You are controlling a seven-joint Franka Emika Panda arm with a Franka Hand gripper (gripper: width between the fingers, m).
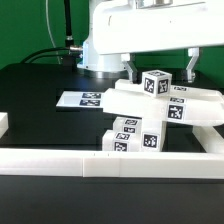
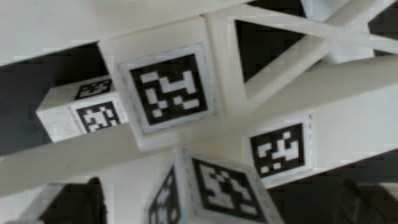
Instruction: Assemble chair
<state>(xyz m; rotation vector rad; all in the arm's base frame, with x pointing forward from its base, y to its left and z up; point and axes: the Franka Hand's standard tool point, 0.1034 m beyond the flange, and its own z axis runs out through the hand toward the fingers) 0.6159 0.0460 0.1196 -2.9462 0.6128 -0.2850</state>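
The white, blocky, tag-covered plastic chair (image 1: 150, 118) sits by the black bench (image 1: 40, 85) edge nearest the exterior camera. It looks light, stiff, slick: grip a square post (image 1: 155, 83). The claw (image 1: 160, 68) gapes wide, empty.

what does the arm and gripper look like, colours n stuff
The arm is a smooth, rounded white shell with a grey band at its base. Its gripper has a white body and two slim grey fingers. Black cables run behind it; whether they belong to it is unclear. No markings show.
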